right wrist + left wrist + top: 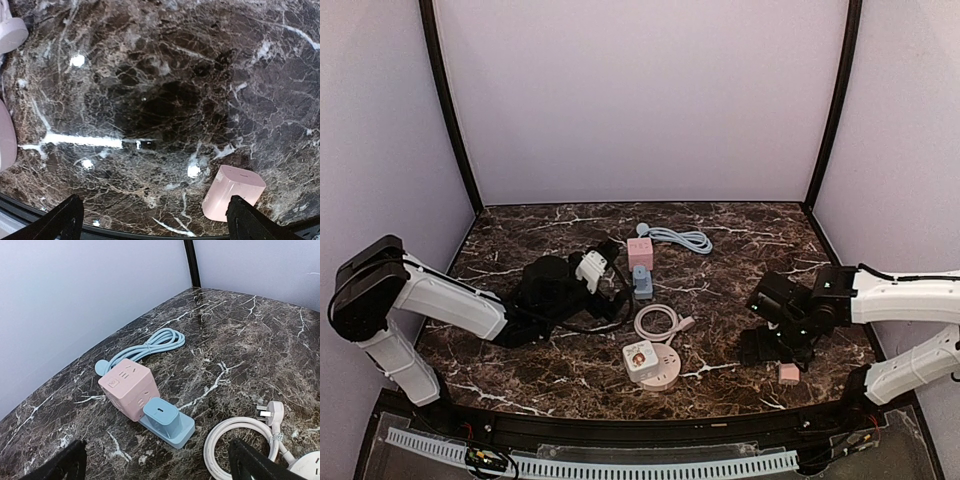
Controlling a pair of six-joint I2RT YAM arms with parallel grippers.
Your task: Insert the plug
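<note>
We took the pink cube socket [129, 386] as our landmark. The left gripper [160, 467] hovered just on the near side of it, fingers spread wide and holding nothing. The right gripper [152, 225], well to the right of the cube and nearer the front, was also spread and empty. The white plug [270, 413], which we judged not to be the task's thing, lay flat to the right of the cube and nearer the arms, on the end of the coiled white cable [235, 432]. We judged the step in hand to be the right gripper's reach for the small pink plug: the fingers should close on its body, not on its pins, so that the pins could meet a free face of the cube squarely. A blue adapter [162, 421] sat against the near face of the cube and a blue cable [155, 342] lay behind it, so the top and right faces offered the most room. The small pink plug [234, 192] lay far right of the cube, close to the front edge of the table [150, 100]; a careless sweep there could push it off.
</note>
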